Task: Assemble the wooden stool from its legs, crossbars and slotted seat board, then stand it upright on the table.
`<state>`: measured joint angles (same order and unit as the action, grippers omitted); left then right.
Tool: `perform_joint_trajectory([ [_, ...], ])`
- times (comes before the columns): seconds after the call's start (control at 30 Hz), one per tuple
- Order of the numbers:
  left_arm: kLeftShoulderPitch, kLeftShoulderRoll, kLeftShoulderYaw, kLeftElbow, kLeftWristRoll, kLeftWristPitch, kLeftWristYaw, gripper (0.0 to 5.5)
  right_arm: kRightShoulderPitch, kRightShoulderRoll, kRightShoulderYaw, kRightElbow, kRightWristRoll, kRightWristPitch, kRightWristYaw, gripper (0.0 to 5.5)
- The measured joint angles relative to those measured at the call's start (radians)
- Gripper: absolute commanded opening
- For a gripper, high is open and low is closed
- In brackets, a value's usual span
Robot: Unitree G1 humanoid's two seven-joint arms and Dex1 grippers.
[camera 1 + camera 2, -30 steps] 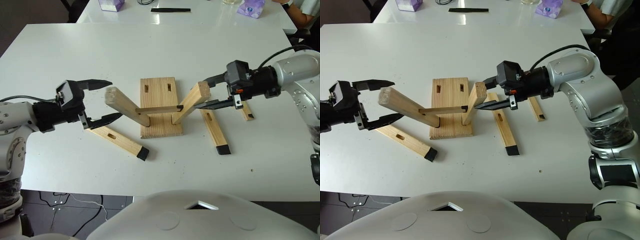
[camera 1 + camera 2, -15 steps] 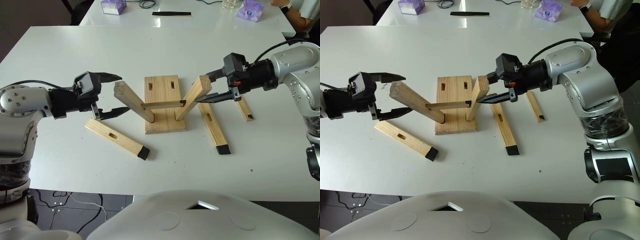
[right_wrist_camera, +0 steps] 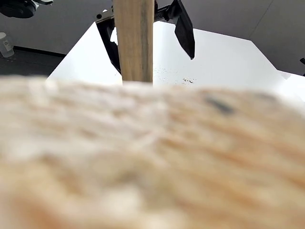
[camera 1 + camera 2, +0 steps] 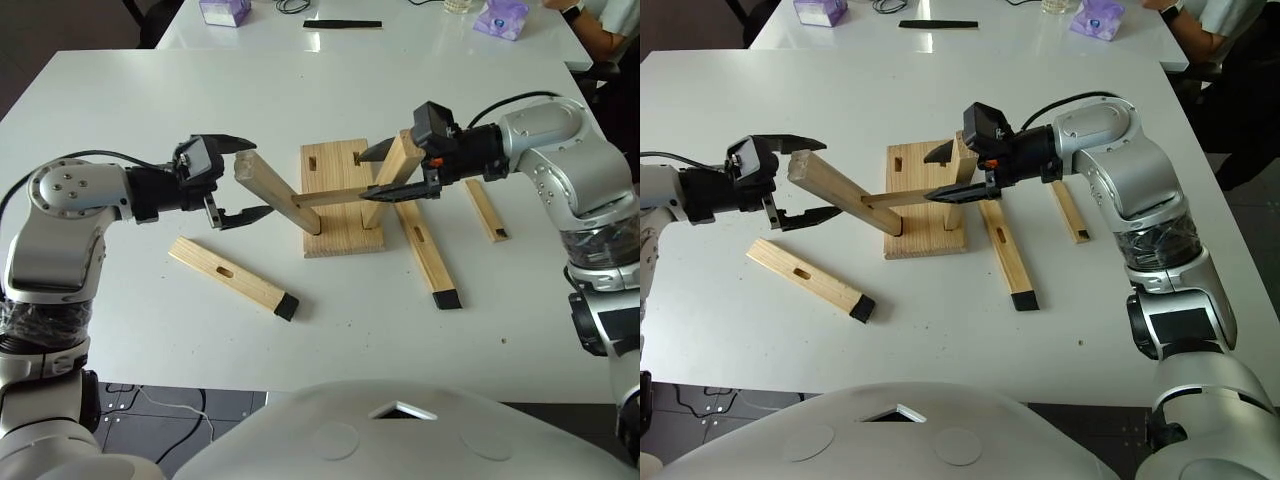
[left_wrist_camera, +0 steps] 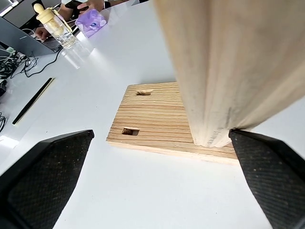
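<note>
Left eye view: the seat board (image 4: pixel 335 168) lies flat at the middle of the tabletop (image 4: pixel 150 100), its long axis running near to far. Two legs stand in its near slots, joined by a crossbar (image 4: pixel 335 197) that runs left to right. The left leg (image 4: pixel 280 195) slants up and out to the left, and the right leg (image 4: pixel 392 180) slants up to the right and slightly far. The left gripper (image 4: pixel 260 177) has its fingers spread wide around the left leg's top end without touching it. The right gripper (image 4: pixel 365 173) straddles the right leg near its top, fingers apart and not visibly pressing. A loose leg (image 4: pixel 230 276) lies near left, another loose leg (image 4: pixel 428 255) lies just right of the board, and a short bar (image 4: pixel 486 210) lies farther right. Left wrist view: the left leg rises between two widely parted pads (image 5: pixel 43 176), its foot on the board beside two empty slots (image 5: pixel 129 131). Right wrist view: blurred wood sits close in front, and beyond it the left leg shows lengthwise. The step looks like bringing both legs upright. To do it well, grip both tops together and press inward evenly, so the crossbar stays seated and the board does not slide.
</note>
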<state>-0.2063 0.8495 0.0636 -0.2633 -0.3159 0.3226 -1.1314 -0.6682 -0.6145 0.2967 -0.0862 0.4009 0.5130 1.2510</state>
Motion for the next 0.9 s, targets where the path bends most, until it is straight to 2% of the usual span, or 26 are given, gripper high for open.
perform_joint_trajectory([
  [0.4, 0.001, 0.016, 0.005, 0.109, 0.015, -0.181, -0.054, 5.40, 0.038, -0.056, -0.004, 0.005, -0.033, -0.084, 0.032, 3.04],
  [0.43, 0.005, 0.027, 0.013, 0.122, 0.017, -0.195, -0.058, 5.40, 0.051, -0.067, -0.018, 0.005, -0.033, -0.088, 0.032, 3.04],
  [0.6, 0.054, 0.070, 0.027, 0.177, 0.038, -0.274, -0.092, 5.40, 0.097, -0.096, -0.063, 0.024, -0.042, -0.075, 0.003, 3.73],
  [0.77, 0.059, 0.090, 0.016, 0.342, 0.152, -0.421, -0.066, 5.40, 0.109, -0.096, -0.143, 0.019, 0.016, -0.021, -0.013, 3.73],
  [0.9, -0.016, 0.039, 0.003, 0.449, 0.198, -0.481, 0.023, 5.40, 0.121, -0.140, -0.188, 0.013, 0.028, -0.013, -0.008, 3.73],
])
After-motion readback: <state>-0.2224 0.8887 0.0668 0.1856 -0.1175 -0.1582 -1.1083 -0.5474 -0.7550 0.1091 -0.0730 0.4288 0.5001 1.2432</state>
